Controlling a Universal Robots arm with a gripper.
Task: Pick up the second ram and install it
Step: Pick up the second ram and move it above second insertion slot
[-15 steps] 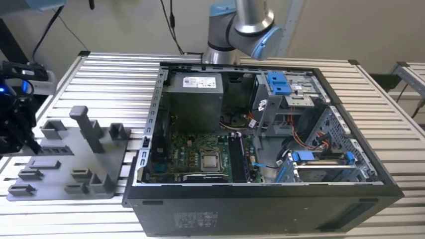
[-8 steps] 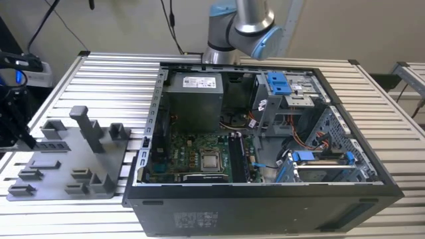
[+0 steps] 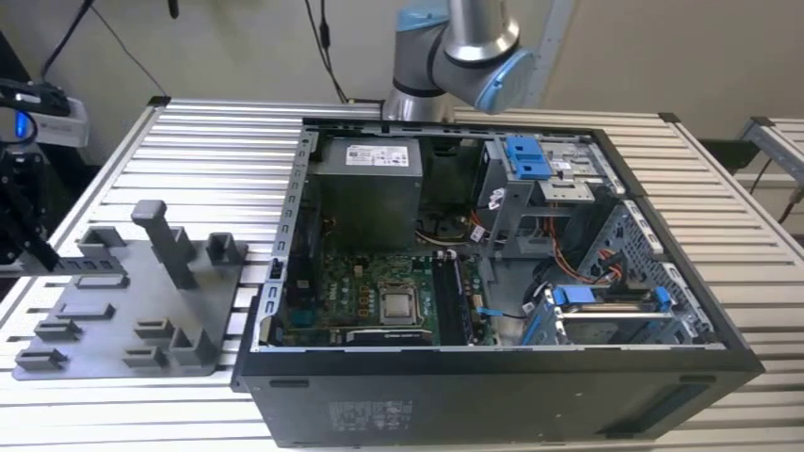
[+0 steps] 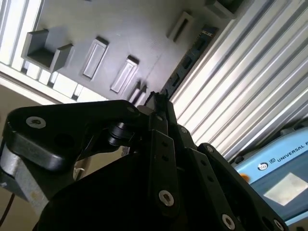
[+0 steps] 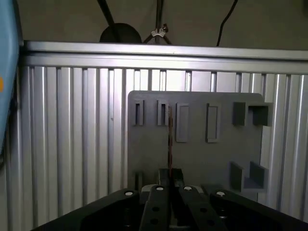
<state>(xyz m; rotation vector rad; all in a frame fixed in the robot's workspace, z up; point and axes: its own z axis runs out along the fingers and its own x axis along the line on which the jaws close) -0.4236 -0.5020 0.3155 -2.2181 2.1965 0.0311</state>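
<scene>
Jaws of the gripper (image 5: 169,175) drawn narrow, clamped on the second ram (image 5: 169,137). In the first wrist view the stick is seen edge-on, a thin dark line rising from between the black fingers. In the second wrist view the gripper (image 4: 158,98) holds the same ram (image 4: 187,60), which runs away from the fingertips as a long dark strip. A small label (image 4: 208,32) sits near its far end (print too small to make out).

Under the ram: gray holder plate (image 5: 197,159) with rectangular slots and raised blocks. The stick's line crosses the plate to one narrow slot (image 5: 163,113). Contact between ram and plate cannot be told. The plate (image 4: 139,29) lies flat on the ribbed aluminium tabletop (image 5: 72,144).

In the second wrist view, a pale blue arm cover (image 4: 284,178) carries white print and a pale sticker.

Exterior view, farther out: holder plate (image 3: 120,320) on the exterior view's left, with the open black computer case (image 3: 503,395) just beside it on the tabletop (image 3: 201,141). Faint markings (image 3: 371,414) on the case's near wall. Inside are a green motherboard (image 3: 364,282) with a square metal socket (image 3: 399,306), a gray power supply (image 3: 364,188) with a white label (image 3: 377,153), and blue drive clips (image 3: 528,158). Behind the case, the silver arm (image 3: 458,47) with a blue joint cap (image 3: 509,80).
</scene>
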